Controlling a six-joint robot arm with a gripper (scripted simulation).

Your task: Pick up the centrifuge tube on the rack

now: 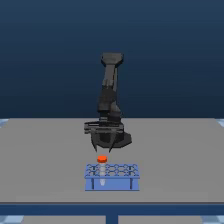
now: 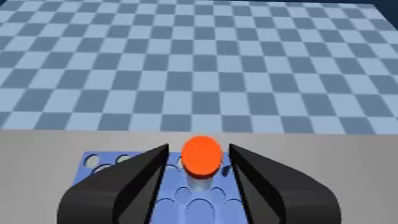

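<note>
The blue rack (image 1: pixel 112 176) stands on the grey table near its front edge. The centrifuge tube (image 1: pixel 102 170) sits upright in a hole toward the exterior view's left end of the rack, its orange-red cap (image 1: pixel 102 159) on top. My gripper (image 1: pixel 103 149) hangs open just above the cap, fingers pointing down. In the wrist view the orange-red cap (image 2: pixel 201 155) lies between the two black fingers (image 2: pixel 133 185), with a gap on each side, and the rack (image 2: pixel 197 202) shows below it. The tube's pale body is mostly hidden by the cap there.
The grey table (image 1: pixel 45 160) extends to both sides of the rack. Its front edge (image 1: pixel 112 202) runs just before the rack. A checkered floor (image 2: pixel 195 65) lies beyond the table in the wrist view.
</note>
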